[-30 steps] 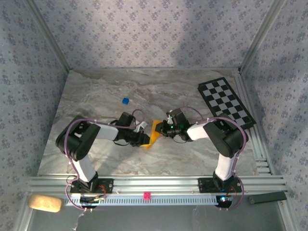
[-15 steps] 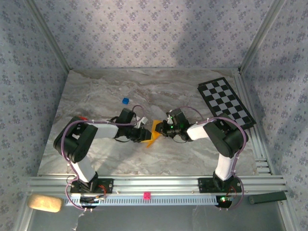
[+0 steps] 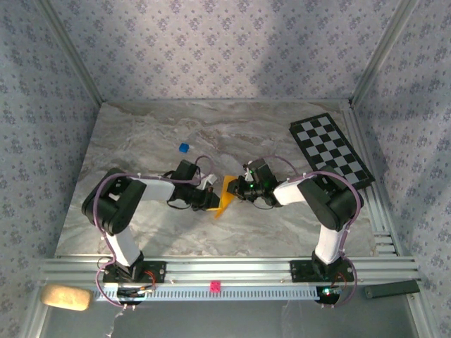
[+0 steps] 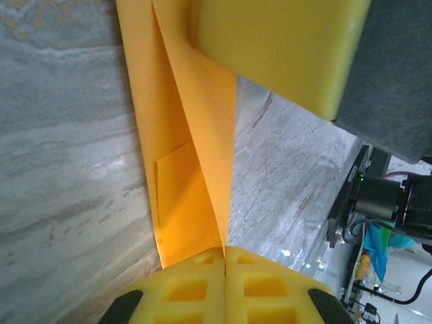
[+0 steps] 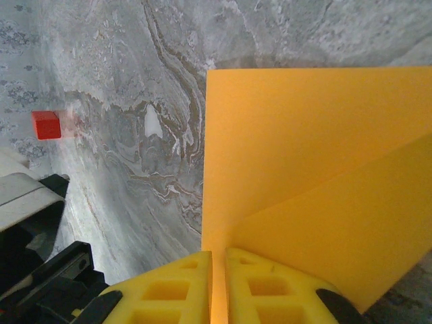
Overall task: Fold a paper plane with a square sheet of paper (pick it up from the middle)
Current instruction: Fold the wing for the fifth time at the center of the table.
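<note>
The sheet of paper [image 3: 225,199] is a creased orange-yellow angular shape, standing on edge at the middle of the table between both grippers. My left gripper [image 3: 213,201] is shut on its left side. In the left wrist view the yellow fingertips [image 4: 224,251] pinch one flap of the paper [image 4: 192,169], and a yellow finger [image 4: 283,47] of the other gripper shows above. My right gripper [image 3: 236,189] reaches the paper from the right. Its pads [image 5: 217,260] stand slightly apart over the paper [image 5: 304,148], which fans out in two layers.
A black-and-white checkered board [image 3: 330,149] lies at the table's right edge. A tiny blue cube [image 3: 184,148] sits behind the left arm. A small red block [image 5: 46,125] rests on the marble. Metal rails run along the near edge.
The left arm lifted and shifted slightly away from the near edge, then settled back. The left gripper has just shut on the paper, which has barely moved.
</note>
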You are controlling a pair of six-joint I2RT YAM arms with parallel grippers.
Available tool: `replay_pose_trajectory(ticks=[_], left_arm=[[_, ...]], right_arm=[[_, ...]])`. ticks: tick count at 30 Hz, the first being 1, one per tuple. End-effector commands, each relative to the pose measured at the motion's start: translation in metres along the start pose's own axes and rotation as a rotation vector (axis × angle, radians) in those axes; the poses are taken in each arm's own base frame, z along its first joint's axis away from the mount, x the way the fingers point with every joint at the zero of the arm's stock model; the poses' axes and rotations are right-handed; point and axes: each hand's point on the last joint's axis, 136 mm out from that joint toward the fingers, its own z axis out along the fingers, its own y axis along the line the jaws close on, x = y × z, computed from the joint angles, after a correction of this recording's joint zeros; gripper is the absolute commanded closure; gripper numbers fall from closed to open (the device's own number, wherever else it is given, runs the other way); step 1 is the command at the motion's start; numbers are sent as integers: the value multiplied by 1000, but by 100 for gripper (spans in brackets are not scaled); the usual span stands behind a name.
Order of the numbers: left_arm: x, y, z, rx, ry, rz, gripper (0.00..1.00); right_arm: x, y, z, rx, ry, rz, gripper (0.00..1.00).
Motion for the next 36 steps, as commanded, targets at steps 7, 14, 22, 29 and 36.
replay_pose_trajectory(ticks=[7,14,22,29,36], left_arm=[[28,16,7,-15,126,-51,100],[37,21,6,-30,149,-67,92],[43,21,2,-37,151,-72,86],[49,21,0,-34,159,-79,100],[54,22,-1,-47,167,-92,92]], right_arm=[[22,-46,6,157,56,47,85],[22,-48,6,170,59,49,85],[23,-50,5,185,59,52,85],[23,-51,6,189,62,53,85],[23,-53,5,200,63,53,86]])
